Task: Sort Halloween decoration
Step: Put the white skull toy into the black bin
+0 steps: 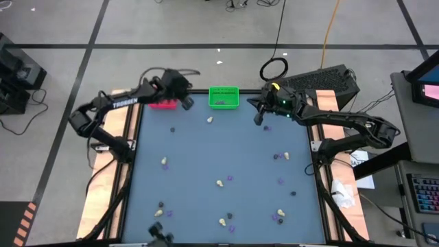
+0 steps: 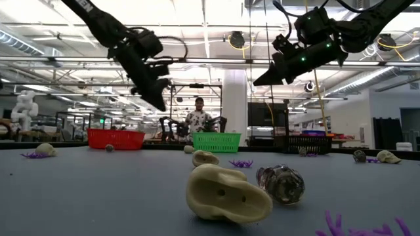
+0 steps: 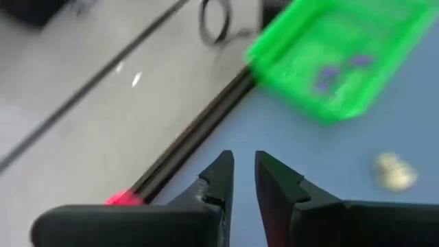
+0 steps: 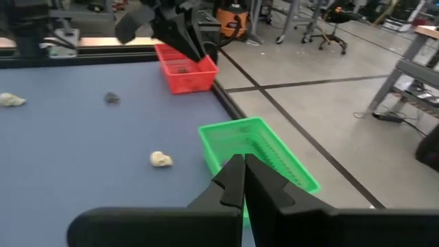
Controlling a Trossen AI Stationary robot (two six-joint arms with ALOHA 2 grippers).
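**Both arms up by the green bin, trinkets all over the mat**

Overhead, the green bin sits at the far edge of the blue table and serves as the landmark. The left gripper hangs just beside it on the side of the red bin, raised off the table; its jaws stand a narrow slit apart with nothing between them. The right gripper hovers near the bin's other side, jaws pressed together and empty. The Halloween decoration lies scattered across the mat nearer than the green bin: cream-white lumps, dark lumps and purple bits, mostly apart from one another. One cream lump rests just in front of the bin. Inside it a few purple bits show, though blurred. Beyond the bin in the low view, a person stands.
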